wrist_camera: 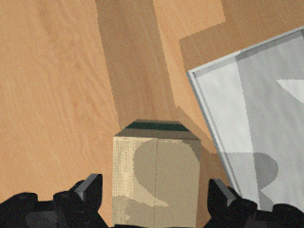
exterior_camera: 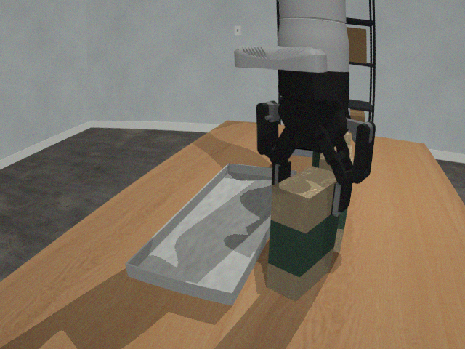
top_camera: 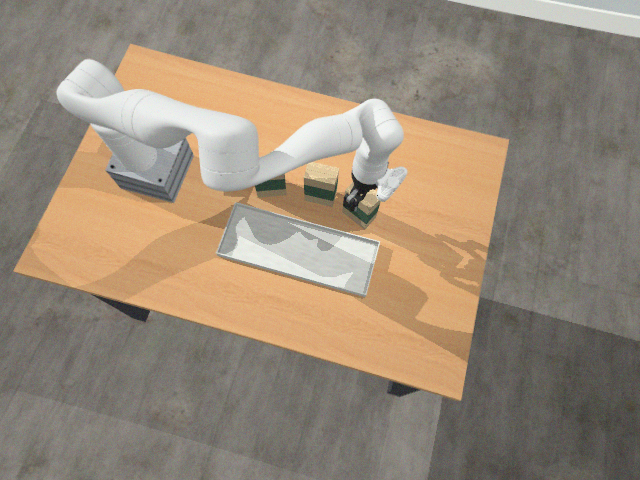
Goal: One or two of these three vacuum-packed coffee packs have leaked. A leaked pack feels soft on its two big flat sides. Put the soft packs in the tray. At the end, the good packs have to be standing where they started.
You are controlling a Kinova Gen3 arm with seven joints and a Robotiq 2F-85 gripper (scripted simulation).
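Three tan coffee packs with a green band stand in a row behind the grey tray (top_camera: 298,249): the left pack (top_camera: 270,184), half hidden by my arm, the middle pack (top_camera: 321,181) and the right pack (top_camera: 367,209). My gripper (top_camera: 355,198) is down over the right pack (exterior_camera: 302,225). The gripper (exterior_camera: 309,187) is open, with one finger on each side of the pack's upper tan part, close to its two big flat sides. The pack stands upright on the table beside the tray's end (exterior_camera: 210,230). In the wrist view the pack's top (wrist_camera: 156,180) lies between the fingers.
The tray (wrist_camera: 260,133) is empty and lies just to the side of the right pack. My arm's base (top_camera: 149,167) stands at the table's back left. The arm reaches over the left pack.
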